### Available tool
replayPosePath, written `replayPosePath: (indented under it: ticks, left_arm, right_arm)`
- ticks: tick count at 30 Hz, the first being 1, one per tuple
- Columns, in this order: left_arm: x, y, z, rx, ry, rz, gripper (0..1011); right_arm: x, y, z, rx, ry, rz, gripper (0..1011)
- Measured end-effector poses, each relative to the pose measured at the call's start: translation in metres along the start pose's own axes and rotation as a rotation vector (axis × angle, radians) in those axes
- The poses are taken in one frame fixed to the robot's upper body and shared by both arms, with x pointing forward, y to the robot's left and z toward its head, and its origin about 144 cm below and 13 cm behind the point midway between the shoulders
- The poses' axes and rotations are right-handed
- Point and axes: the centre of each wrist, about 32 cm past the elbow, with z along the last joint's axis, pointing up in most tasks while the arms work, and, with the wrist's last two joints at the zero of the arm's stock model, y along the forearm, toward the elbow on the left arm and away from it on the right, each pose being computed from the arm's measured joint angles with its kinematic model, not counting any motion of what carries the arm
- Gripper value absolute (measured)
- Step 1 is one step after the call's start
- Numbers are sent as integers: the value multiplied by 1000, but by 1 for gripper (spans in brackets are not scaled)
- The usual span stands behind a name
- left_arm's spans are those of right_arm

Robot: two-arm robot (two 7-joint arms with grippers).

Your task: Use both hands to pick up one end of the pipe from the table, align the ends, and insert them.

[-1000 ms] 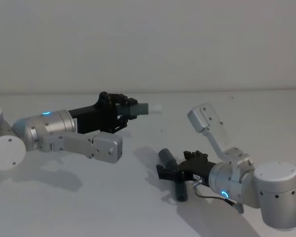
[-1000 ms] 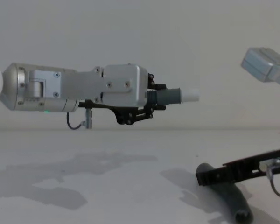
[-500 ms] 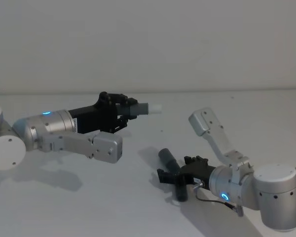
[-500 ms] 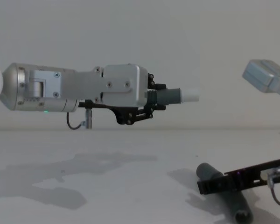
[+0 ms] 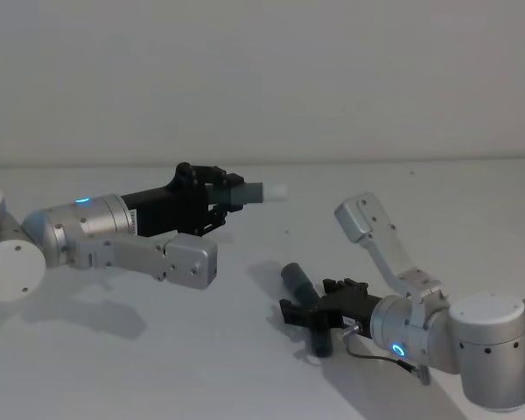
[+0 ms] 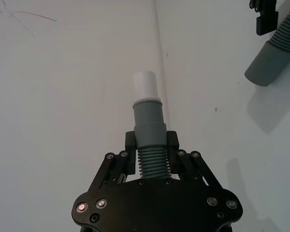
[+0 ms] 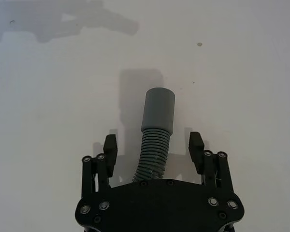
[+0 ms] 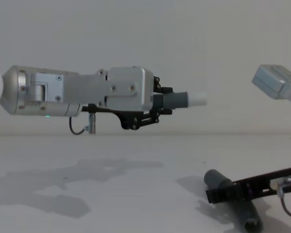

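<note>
On the table (image 5: 245,367), the left gripper (image 5: 212,198) at 10 o'clock clamps 1 pipe piece (image 5: 249,192) aloft. At 5 o'clock the right gripper (image 5: 299,312), fingers (image 7: 109,145) apart, straddles the other piece (image 5: 306,306), which lies flat.

I see my left gripper (image 8: 157,109) raised above the table (image 8: 87,194), clamped on a grey pipe piece (image 8: 182,99) whose whitish tip points right. Low at right, my right gripper (image 8: 218,194) sits over the other pipe piece (image 8: 233,201), which lies on the table.
</note>
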Motion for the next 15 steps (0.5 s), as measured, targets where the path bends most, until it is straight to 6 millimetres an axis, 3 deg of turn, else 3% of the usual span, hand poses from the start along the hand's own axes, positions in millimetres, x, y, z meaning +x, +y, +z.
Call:
replayPosePath:
  ticks: [15]
  left_arm:
    - [0, 0, 0, 0, 0, 0, 336]
  right_arm:
    - [0, 1, 0, 2, 0, 1, 472]
